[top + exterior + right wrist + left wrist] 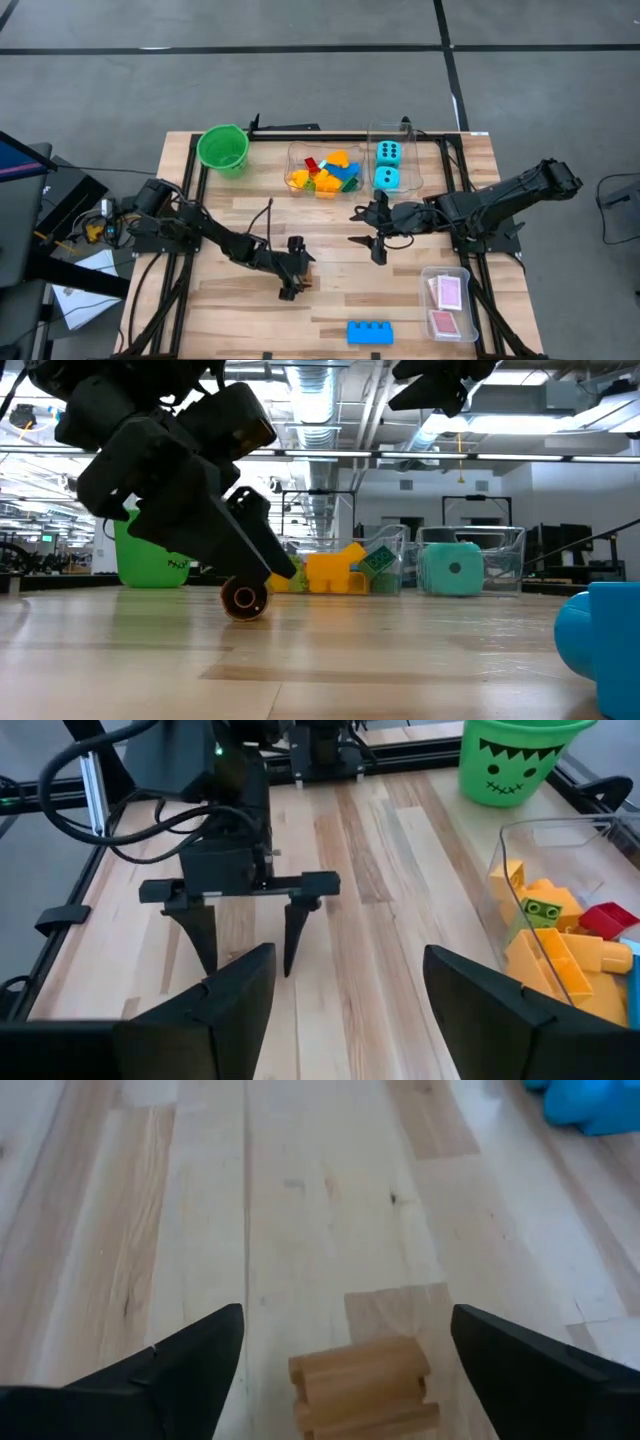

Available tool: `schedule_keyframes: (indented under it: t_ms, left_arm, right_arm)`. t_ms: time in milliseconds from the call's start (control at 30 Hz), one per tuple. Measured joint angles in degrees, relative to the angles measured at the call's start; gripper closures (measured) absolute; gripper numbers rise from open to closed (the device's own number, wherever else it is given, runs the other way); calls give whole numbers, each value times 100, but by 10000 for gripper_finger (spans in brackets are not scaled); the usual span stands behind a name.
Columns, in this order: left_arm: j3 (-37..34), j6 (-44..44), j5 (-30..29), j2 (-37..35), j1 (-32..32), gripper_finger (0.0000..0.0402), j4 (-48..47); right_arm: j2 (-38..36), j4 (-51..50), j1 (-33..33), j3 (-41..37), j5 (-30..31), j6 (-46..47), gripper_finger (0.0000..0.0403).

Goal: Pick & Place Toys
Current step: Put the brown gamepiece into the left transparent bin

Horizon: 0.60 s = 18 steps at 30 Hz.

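Here, the left pincer [340, 1370] gapes, released, around a ridged tan block [362, 1384] — unheld.

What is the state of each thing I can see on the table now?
Left pincer: open, low over a tan wooden piece.
Right pincer: open, empty.
Green bucket: upright.
Blocks tub: holds mixed blocks.
Dice: in their tub.
Cards: in a tub.
Blue block: loose on table.
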Motion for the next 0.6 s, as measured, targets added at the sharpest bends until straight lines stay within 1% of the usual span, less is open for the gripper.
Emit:
schedule_keyframes:
  t_ms: [133, 367, 600]
  left_arm:
    - [-2, -324, 17, 2, 0, 41, -37]
    - [-2, -923, 44, 2, 2, 45, -659]
    - [-2, -957, 44, 2, 5, 46, -753]
  right_arm:
    - [0, -42, 0, 0, 0, 2, 157]
    - [0, -41, 1, 0, 0, 4, 157]
    - [0, -59, 0, 0, 0, 4, 157]
